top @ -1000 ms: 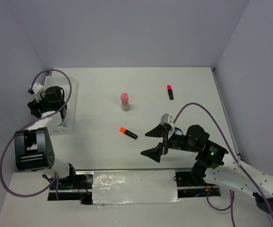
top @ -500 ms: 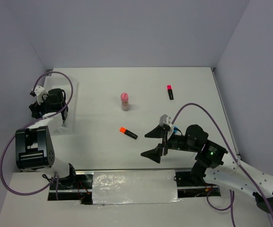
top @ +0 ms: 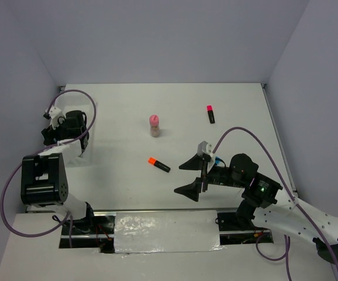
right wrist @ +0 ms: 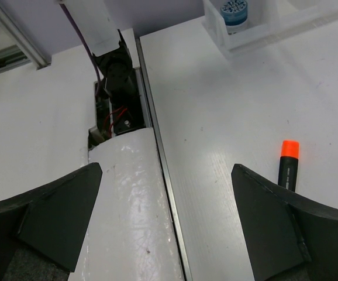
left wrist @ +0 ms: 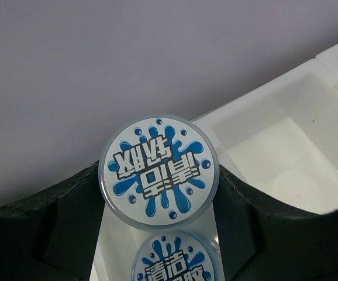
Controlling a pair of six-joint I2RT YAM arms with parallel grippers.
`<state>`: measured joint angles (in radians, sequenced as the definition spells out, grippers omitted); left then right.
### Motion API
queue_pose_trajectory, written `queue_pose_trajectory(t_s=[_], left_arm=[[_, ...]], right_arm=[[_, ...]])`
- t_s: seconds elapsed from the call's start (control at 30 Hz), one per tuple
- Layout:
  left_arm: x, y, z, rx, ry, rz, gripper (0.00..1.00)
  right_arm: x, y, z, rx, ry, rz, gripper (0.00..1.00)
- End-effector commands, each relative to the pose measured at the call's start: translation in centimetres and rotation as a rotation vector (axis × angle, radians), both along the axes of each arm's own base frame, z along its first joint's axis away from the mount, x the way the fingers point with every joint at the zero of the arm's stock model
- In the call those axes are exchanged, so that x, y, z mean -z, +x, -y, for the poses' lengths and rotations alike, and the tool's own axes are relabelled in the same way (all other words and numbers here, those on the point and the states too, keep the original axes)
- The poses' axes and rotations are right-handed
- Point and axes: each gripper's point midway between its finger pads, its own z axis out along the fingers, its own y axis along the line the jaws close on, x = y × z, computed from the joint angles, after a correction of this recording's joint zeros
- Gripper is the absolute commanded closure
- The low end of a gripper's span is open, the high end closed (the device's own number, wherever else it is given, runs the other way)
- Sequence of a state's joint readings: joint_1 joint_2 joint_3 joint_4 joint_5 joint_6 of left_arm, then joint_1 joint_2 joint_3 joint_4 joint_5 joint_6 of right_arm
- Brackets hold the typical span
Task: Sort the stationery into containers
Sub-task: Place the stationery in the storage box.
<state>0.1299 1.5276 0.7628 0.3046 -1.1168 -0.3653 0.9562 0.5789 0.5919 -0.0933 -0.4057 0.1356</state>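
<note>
My left gripper (top: 64, 127) is over the white tray (top: 89, 153) at the far left, shut on a round blue tub (left wrist: 159, 171). A second blue tub stands in the tray (left wrist: 286, 146) just below it, and also shows in the right wrist view (right wrist: 235, 13). My right gripper (top: 179, 178) is open and empty, with the orange-capped marker (top: 158, 164) to its left, seen beside the right finger (right wrist: 288, 170). The pink-capped marker (top: 210, 114) lies far right. The pink-capped tan tube (top: 155, 125) stands mid-table. The blue-capped marker is out of view.
Grey walls close the table on the left, far and right sides. A foil-covered strip (top: 166, 231) and an open slot with wires (right wrist: 113, 88) run along the near edge between the arm bases. The tray's end wall (right wrist: 262, 29) faces the right gripper.
My left wrist has shifted a little to the right over the tray, still holding the tub. My right gripper has not moved and stays open.
</note>
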Motion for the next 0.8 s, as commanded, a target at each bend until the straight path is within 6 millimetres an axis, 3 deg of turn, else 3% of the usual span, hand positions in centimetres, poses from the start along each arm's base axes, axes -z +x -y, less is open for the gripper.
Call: queue_pose_trajectory(t_s=[0.0, 0.4, 0.57, 0.77], left_arm=[[-1.33, -0.08, -0.43, -0.042, 0.032, 0.065, 0.95], [-1.21, 0.09, -0.16, -0.023, 0.039, 0.031, 0.93], [-1.38, 0.10, 0.27, -0.026, 0.056, 0.021, 0.76], [-1.38, 0.25, 0.41, -0.005, 0.052, 0.025, 0.71]], right_arm=[[-2.83, -0.27, -0.06, -0.016, 0.052, 0.052, 0.00], [-2.84, -0.32, 0.13, -0.013, 0.052, 0.057, 0.00], [-3.02, -0.34, 0.15, -0.013, 0.057, 0.061, 0.00], [-3.18, -0.36, 0.32, -0.009, 0.060, 0.065, 0.00]])
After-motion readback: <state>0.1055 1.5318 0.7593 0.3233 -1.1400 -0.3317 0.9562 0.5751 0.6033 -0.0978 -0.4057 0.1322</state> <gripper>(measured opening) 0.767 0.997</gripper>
